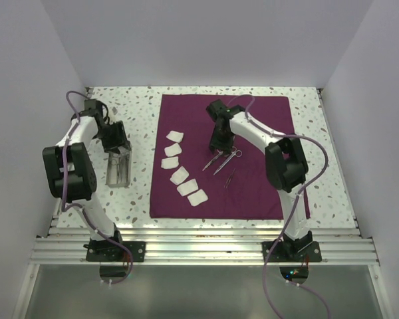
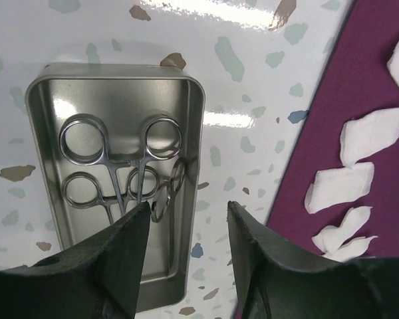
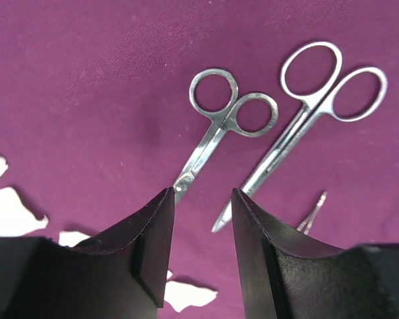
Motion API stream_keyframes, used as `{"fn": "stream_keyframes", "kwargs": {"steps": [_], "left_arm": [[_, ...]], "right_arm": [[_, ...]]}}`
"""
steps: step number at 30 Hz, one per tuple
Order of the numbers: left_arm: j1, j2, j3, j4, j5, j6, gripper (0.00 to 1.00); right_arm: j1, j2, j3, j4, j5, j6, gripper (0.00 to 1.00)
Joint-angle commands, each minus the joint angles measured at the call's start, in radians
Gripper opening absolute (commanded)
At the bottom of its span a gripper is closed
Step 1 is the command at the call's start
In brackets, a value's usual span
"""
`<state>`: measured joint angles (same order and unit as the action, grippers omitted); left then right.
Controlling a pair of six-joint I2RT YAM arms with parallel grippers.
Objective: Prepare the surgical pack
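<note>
This is looking like a robotics lab cell, not a working clinic. A speckled terrazzo-patterned bench (image 1: 136,199) is sitting boxed in by plain white walls (image 1: 206,40) that are rising behind and on both sides of the maroon cloth (image 1: 253,193). In front of the cloth, ribbed aluminium rails (image 1: 206,247) are carrying two white-and-black robot arms: the left arm (image 1: 70,169) is standing left of the cloth and the right arm (image 1: 286,163) is reaching over it. Purple cables (image 1: 276,292) are trailing from their bases. Steel scissors (image 1: 227,159) are lying on the cloth and a metal tray (image 1: 118,169) is sitting left of it, giving the cell a surgical-practice look.
</note>
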<state>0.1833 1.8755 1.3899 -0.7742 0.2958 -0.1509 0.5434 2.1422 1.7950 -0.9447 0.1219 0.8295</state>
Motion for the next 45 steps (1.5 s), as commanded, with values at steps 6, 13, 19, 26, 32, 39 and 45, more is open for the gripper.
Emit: {"fn": "stream_keyframes", "kwargs": {"steps": [6,13,19,26,32,39,45], "left_arm": [[-0.007,-0.162,0.043,0.027,-0.089,-0.102,0.58],[-0.010,-0.222,0.005,0.070,-0.110,-0.107,0.59],[-0.024,-0.233,-0.020,0.081,-0.084,-0.110,0.59],[-0.030,-0.249,-0.035,0.084,-0.055,-0.110,0.59],[-0.067,-0.272,-0.077,0.095,-0.052,-0.122,0.59],[-0.081,-0.277,-0.075,0.085,-0.046,-0.124,0.58],[-0.088,-0.285,-0.078,0.073,-0.047,-0.124,0.57]], "right_arm": [[0.033,0.073,0.060,-0.068,0.007,0.126,0.43],[0.059,0.111,0.072,-0.069,0.004,0.151,0.43],[0.069,0.130,0.075,-0.072,0.012,0.184,0.40],[0.069,0.160,0.075,-0.058,0.015,0.206,0.39],[0.067,0.191,0.090,-0.080,0.002,0.220,0.31],[0.067,0.170,0.079,-0.089,0.005,0.214,0.13],[0.067,0.148,0.063,-0.095,0.001,0.201,0.03]]}}
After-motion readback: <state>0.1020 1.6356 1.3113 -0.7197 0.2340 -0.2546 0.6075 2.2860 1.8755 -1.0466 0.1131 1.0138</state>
